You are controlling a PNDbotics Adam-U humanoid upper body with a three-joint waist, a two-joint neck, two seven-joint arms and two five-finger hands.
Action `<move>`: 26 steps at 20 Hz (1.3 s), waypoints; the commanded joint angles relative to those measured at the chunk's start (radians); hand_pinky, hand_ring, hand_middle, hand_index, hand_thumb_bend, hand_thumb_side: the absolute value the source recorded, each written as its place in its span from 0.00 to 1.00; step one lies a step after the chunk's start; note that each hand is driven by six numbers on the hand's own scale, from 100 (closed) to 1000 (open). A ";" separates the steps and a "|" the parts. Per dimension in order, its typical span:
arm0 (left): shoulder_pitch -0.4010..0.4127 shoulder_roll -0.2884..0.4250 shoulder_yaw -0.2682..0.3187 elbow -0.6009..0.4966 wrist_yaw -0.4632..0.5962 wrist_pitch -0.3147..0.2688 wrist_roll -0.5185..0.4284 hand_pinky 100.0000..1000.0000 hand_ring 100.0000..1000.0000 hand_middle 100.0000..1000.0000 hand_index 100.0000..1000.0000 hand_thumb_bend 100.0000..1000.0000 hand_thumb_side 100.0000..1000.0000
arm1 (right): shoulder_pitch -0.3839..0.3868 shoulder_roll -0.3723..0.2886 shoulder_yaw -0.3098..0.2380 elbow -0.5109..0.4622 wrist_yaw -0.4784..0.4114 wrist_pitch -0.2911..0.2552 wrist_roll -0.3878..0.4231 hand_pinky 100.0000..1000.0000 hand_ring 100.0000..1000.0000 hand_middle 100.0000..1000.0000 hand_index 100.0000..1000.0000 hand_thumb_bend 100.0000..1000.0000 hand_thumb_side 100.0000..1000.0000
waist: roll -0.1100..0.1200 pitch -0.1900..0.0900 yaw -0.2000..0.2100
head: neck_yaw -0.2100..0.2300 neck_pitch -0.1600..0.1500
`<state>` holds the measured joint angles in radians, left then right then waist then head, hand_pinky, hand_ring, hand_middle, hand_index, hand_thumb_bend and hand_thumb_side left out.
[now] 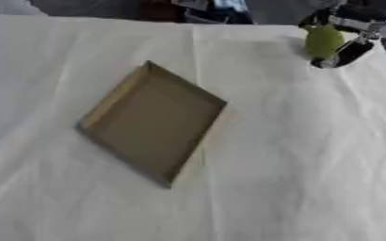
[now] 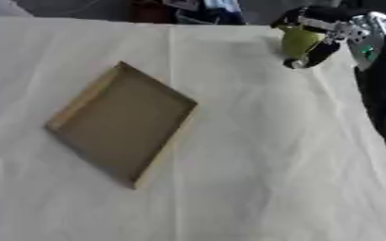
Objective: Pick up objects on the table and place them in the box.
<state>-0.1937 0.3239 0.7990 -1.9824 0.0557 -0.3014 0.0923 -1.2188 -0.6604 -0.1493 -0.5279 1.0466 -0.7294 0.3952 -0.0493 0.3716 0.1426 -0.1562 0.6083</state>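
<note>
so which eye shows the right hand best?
The right eye view: the right hand and its arm show down the picture's right side, fingers open round the green object at the far right of the table. The left eye view cuts the hand off at its edge, showing mostly the fingers and object.

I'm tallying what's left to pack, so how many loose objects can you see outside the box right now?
1: a green object, by the open right hand at the far right of the white cloth, apart from the box, whose visible inside looks bare. Nothing else shows on the cloth.
</note>
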 commanded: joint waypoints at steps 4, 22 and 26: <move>-0.001 0.017 0.012 -0.018 0.003 -0.002 -0.008 0.46 0.54 0.56 0.76 0.00 0.52 | -0.025 -0.038 -0.040 -0.036 0.013 0.052 -0.029 0.86 0.92 0.87 0.92 0.30 0.00 | 0.003 -0.012 0.002 | -0.004 -0.024; 0.006 0.012 0.022 0.011 0.011 -0.036 -0.034 0.45 0.54 0.56 0.76 0.00 0.52 | -0.037 -0.090 -0.145 -0.067 0.129 0.285 -0.130 0.86 0.94 0.88 0.91 0.31 0.00 | -0.011 0.031 0.050 | -0.028 -0.043; 0.012 0.015 0.030 0.042 0.020 -0.065 -0.048 0.45 0.54 0.56 0.76 0.00 0.52 | -0.035 -0.113 -0.156 -0.062 0.122 0.321 -0.143 0.85 0.94 0.88 0.91 0.31 0.00 | -0.014 0.040 0.057 | -0.034 -0.047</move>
<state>-0.1842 0.3149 0.8171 -1.9380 0.0708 -0.3549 0.0474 -1.2323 -0.7251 -0.2966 -0.5710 1.1679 -0.4192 0.2575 -0.0672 0.4316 0.1986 -0.1861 0.5755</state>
